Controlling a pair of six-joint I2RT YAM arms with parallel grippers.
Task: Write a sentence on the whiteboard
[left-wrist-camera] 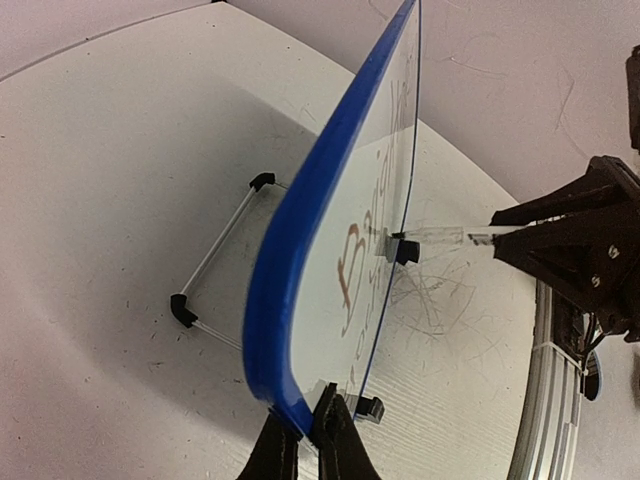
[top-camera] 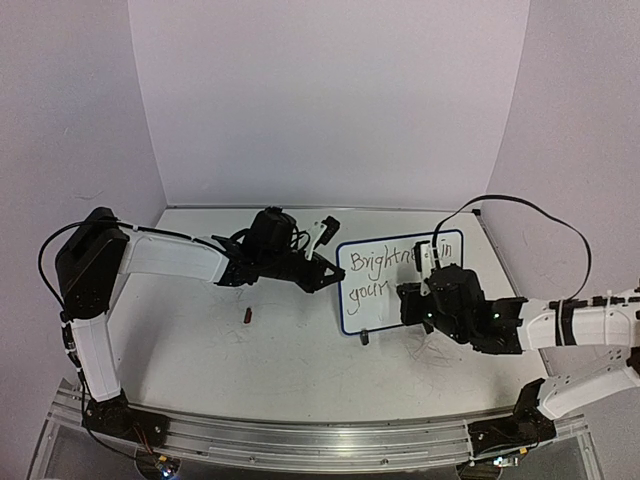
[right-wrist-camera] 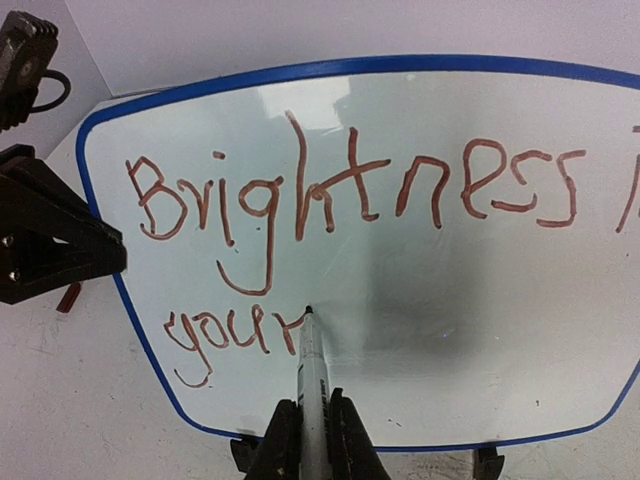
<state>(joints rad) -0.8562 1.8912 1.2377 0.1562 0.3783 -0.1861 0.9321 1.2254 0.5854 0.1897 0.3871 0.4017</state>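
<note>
The top external view looks down from above and behind the arm bases toward the back wall. It is far enough off to take in the whole table (top-camera: 200,340), both arms and the upright whiteboard (top-camera: 392,305). The left wrist view sits low and very near the whiteboard's edge, looking along its blue frame almost edge-on, across to the right end effector (left-wrist-camera: 500,228). The right wrist view faces the written side squarely and close, down its marker (right-wrist-camera: 312,365), with the left end effector (right-wrist-camera: 118,255) at its left border. All three share the whiteboard.
</note>
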